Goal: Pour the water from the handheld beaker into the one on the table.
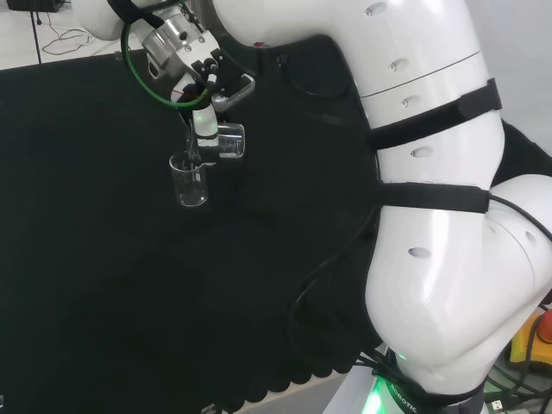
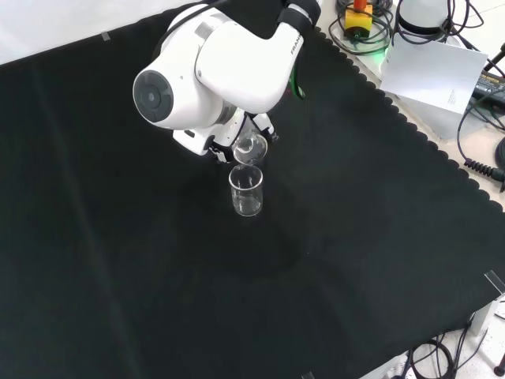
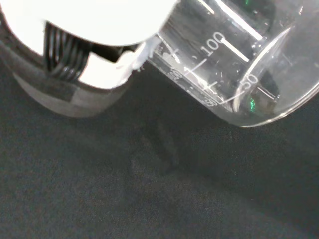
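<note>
Head view gives me the held beaker point(image 1: 226, 141) tipped nearly on its side in the hand point(image 1: 204, 121), whose fingers curl round it, its mouth just over the rim of the upright beaker on the cloth point(image 1: 190, 180), far left of the arm's white links. To pour well I judge I should keep that lip over the lower rim and tilt slowly, holding until the drip ends. I cannot tell how much water either holds; in the wrist view the tilted beaker looks almost empty.
</note>
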`<state>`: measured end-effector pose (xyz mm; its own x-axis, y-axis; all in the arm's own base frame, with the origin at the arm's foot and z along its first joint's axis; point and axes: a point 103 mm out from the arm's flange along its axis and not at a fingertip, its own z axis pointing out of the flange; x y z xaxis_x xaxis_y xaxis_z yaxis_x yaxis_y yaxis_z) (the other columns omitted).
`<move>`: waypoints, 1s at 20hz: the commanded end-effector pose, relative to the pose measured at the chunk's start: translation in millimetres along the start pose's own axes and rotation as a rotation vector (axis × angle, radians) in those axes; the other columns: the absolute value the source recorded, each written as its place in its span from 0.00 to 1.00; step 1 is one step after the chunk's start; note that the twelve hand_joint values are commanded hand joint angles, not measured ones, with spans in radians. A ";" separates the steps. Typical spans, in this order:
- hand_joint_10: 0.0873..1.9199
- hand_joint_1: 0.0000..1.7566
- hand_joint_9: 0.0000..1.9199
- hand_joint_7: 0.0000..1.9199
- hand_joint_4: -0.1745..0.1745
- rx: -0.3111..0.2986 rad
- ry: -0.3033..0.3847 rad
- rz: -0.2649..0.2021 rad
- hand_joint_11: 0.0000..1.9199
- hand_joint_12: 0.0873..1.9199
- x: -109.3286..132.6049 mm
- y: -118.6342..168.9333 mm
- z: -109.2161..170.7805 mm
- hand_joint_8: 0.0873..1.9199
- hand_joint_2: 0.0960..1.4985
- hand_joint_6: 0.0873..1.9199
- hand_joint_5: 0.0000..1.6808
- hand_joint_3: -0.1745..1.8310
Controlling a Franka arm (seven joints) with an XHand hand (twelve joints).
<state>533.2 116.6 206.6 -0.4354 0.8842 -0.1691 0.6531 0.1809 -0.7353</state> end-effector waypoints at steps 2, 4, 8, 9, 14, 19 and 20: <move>0.15 0.75 0.83 0.72 0.00 0.015 -0.030 0.009 0.68 0.33 5.2 -0.1 -4.1 0.21 0.41 0.23 0.79 0.37; 0.15 0.75 0.83 0.72 0.00 0.021 -0.034 0.009 0.68 0.33 6.5 0.0 -5.6 0.21 0.41 0.23 0.79 0.37; 0.15 0.75 0.83 0.72 0.00 0.030 -0.043 0.013 0.68 0.33 8.3 -0.1 -7.8 0.21 0.41 0.24 0.79 0.37; 0.15 0.75 0.83 0.72 0.00 0.033 -0.047 0.015 0.68 0.33 8.4 -0.1 -8.2 0.21 0.41 0.24 0.79 0.37; 0.16 0.75 0.83 0.72 0.00 0.054 -0.064 0.026 0.68 0.33 9.5 -0.3 -10.2 0.21 0.41 0.24 0.78 0.37; 0.16 0.75 0.83 0.72 0.00 0.073 -0.075 0.037 0.68 0.33 9.2 0.0 -10.3 0.21 0.41 0.24 0.78 0.37; 0.16 0.75 0.83 0.72 0.00 0.077 -0.078 0.038 0.68 0.33 9.4 0.3 -10.1 0.21 0.41 0.24 0.78 0.37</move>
<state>536.0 129.8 212.1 -0.4585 0.8573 -0.2341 0.6284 0.1265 -0.7675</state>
